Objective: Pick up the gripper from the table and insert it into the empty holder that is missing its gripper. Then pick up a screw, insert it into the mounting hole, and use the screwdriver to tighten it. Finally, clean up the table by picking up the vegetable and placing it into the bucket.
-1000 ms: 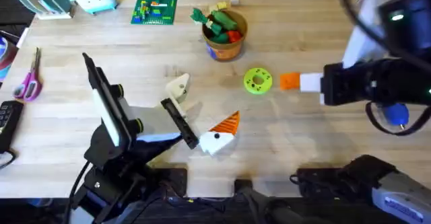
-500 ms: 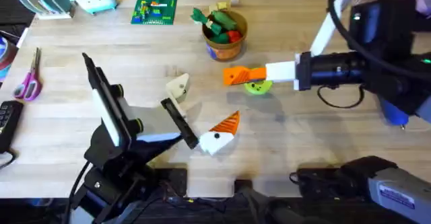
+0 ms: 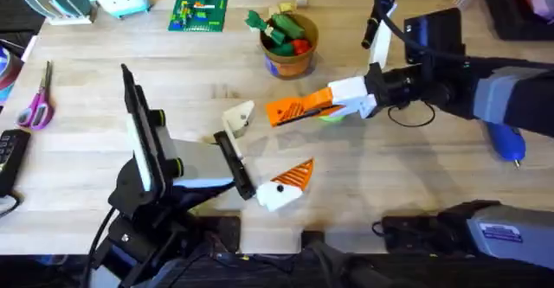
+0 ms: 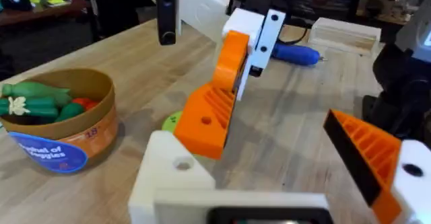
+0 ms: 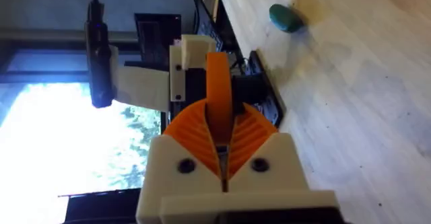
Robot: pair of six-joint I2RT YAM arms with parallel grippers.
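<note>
My right pincer [image 3: 313,106] is clamped on the orange gripper wedge [image 3: 279,113], which sits pinched edge-on between the ribbed pads [image 5: 250,135]. My right arm reaches in from the right edge of the table to mid-table.

My left pincer [image 3: 258,154] is spread wide and holds nothing. One of its fingers is the cream-white holder [image 3: 238,117] with no orange pad. The other finger [image 3: 281,182] carries its orange fin and sits nearer the table's front edge.

Key relation:
- The wedge's long axis runs roughly right edge to left edge of the table, with the leading tip dipped slightly toward the front edge.
- The holder lies just beyond that tip, on the left-edge side and nearly in line with it.
- In the left wrist view the wedge's lower corner [image 4: 202,126] is beyond and beside the holder, not over its top face [image 4: 168,177].
- They do not touch yet: a small gap is left.
- My right arm carries the part and my left arm only presents the holder.

My judgement is that the insert step is at final alignment and the wedge is not yet seated. The next push goes along the wedge's axis toward the left edge.

The blue screwdriver [image 3: 506,145] lies near the right edge. The teal vegetable [image 5: 286,17] is on the table. The orange bucket [image 3: 303,63] stands toward the back edge.
</note>
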